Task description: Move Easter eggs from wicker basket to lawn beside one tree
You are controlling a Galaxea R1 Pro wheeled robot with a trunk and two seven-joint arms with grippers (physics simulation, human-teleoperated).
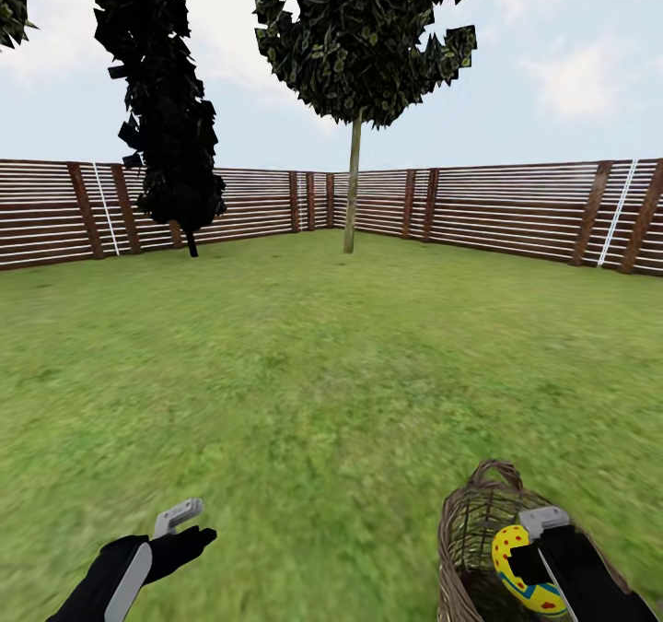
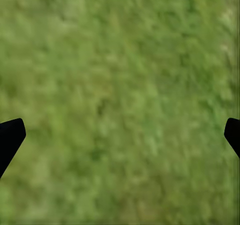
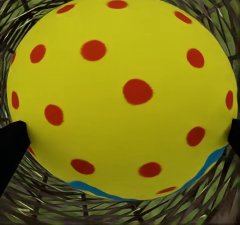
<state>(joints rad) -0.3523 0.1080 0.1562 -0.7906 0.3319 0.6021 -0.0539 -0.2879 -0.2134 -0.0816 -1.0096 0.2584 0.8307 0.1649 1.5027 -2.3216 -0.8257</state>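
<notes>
Lawn [image 1: 313, 373]: wide flat grass, bounded by a slatted fence [image 1: 516, 207] at the far side.
Trees: a thin-trunked round-crowned tree [image 1: 351, 189] stands far ahead near the fence corner; a dark conifer [image 1: 170, 124] stands to its left. Both are well apart from the robot.
Wicker basket [image 1: 470, 530]: at the lower right of the head view, just in front of the right arm, its opening turned toward the robot.
Easter egg [image 3: 122, 95]: yellow with red dots and a blue-green band, lying inside the basket, woven wall visible all around it. Only one egg can be made out; whether others lie behind it cannot be told.
Right end effector [image 1: 532, 562]: reaching into the basket mouth; fingertips sit at either side of the egg, spread wide, apparently not yet closed on it.
Left end effector [image 1: 189, 522]: spread wide, empty, hanging over bare grass, well apart from the basket.
Key relation: the egg lies straight ahead of the right end effector, between its fingers; its long axis appears to run roughly across the finger gap. The right arm is by far the nearer.
Judged step: closing on the egg, then lifting it clear of the rim.
</notes>
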